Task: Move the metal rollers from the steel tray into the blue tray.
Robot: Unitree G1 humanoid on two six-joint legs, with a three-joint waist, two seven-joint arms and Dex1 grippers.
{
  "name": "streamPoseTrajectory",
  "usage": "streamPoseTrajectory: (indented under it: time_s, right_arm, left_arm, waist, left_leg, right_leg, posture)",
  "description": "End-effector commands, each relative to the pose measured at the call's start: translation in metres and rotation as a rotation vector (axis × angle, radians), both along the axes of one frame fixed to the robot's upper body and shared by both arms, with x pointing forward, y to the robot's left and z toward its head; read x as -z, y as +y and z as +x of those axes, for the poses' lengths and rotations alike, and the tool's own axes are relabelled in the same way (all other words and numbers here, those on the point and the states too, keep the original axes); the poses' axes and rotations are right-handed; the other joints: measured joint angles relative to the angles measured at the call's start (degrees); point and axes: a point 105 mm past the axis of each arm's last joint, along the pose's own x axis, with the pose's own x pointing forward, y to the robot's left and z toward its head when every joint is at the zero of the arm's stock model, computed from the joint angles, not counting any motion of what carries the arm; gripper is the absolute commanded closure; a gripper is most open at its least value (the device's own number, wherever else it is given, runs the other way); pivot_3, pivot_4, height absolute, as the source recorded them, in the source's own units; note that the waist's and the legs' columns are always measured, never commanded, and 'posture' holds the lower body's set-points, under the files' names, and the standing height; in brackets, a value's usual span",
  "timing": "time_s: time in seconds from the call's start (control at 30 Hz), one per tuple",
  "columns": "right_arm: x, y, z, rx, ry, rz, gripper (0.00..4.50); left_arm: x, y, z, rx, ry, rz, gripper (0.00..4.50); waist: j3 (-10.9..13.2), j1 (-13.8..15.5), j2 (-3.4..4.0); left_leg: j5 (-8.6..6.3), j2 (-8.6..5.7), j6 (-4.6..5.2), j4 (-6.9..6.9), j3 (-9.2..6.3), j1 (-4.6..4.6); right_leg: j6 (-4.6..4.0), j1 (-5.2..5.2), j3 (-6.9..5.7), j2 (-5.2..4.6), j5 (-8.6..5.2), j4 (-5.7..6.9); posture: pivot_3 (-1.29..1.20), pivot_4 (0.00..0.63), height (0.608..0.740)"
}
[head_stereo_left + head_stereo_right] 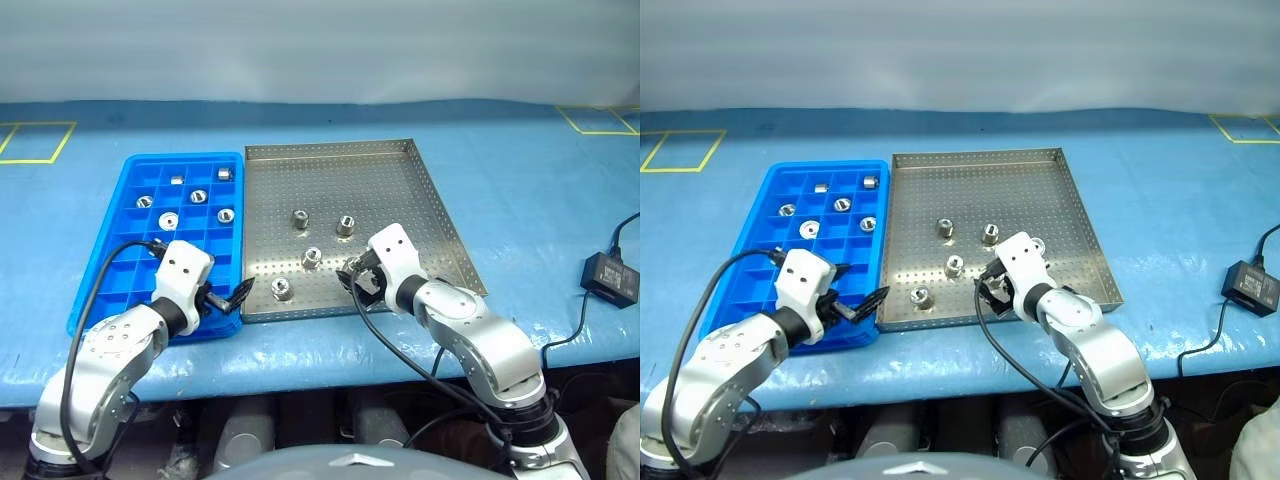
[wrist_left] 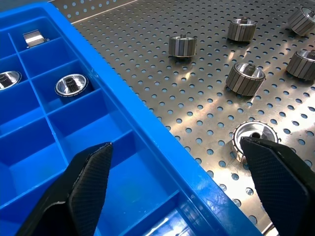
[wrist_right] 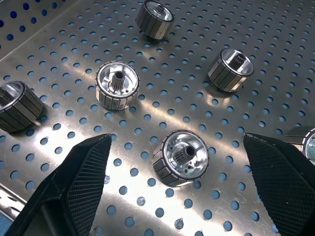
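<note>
Blue sheeting covers the table (image 1: 520,200) we look down on, with yellow tape squares at its far corners. At the middle of the frame sits the steel tray (image 1: 400,160), and on its perforated floor we count several rollers (image 1: 345,226) still loose: two side by side near the centre, one below them at (image 1: 312,258), one near the lower edge at (image 1: 281,289), and another partly hidden behind our right gripper. Touching the steel tray's left rim is the blue tray (image 1: 105,270), and in its upper compartments we see six rollers already placed, two in the top row at (image 1: 226,174) and (image 1: 176,181), the others in the two rows beneath. Our left gripper (image 1: 228,298) hangs over the seam between the two trays at the lower left, fingers (image 2: 88,182) spread wide and holding nothing, one over a blue compartment and one over the steel floor beside a roller. Our right gripper (image 1: 356,281) hovers low over the steel tray's lower right part, fingers (image 3: 83,172) likewise wide apart and empty, a roller (image 3: 180,158) lying between them in the wrist view. At the right edge of the frame a black power brick (image 1: 611,279) with its cable rests on the sheeting.
</note>
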Motion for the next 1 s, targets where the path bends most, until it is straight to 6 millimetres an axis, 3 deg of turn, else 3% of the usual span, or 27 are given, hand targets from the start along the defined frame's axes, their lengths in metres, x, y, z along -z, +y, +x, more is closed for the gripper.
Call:
streamPoseTrajectory:
  time_s: [0.03,0.83,1.0]
  right_arm:
    - [-0.0083,0.0015,0.0001,-0.008,-0.035,-0.002,0.01]
    - [-0.0064,0.0044,-0.0025,-0.026,-0.029,-0.009,0.01]
    - [-0.0070,0.0041,-0.0029,-0.014,-0.032,0.002,0.01]
  left_arm:
    - [-0.0148,-0.0043,-0.0006,0.018,-0.058,-0.006,0.00]
    - [-0.0154,-0.0072,-0.0016,0.041,-0.050,-0.007,0.00]
    - [-0.0230,-0.0087,0.0004,0.048,-0.082,-0.031,0.00]
  waist:
    - [0.00,-0.01,0.00]
    - [0.00,-0.01,0.00]
    - [0.00,-0.04,0.00]
  left_leg:
    - [0.00,0.00,0.00,0.00,0.00,0.00]
    - [0.00,0.00,0.01,0.00,0.02,0.02]
    - [0.00,0.00,0.00,0.00,0.02,0.02]
  right_leg:
    - [0.00,0.00,0.00,0.00,0.00,0.00]
    - [0.01,0.00,0.03,0.00,0.00,0.00]
    - [0.01,0.00,0.03,0.00,0.01,0.00]
  posture:
    - [0.10,0.150,0.740]
    - [0.10,0.150,0.740]
    - [0.08,0.150,0.740]
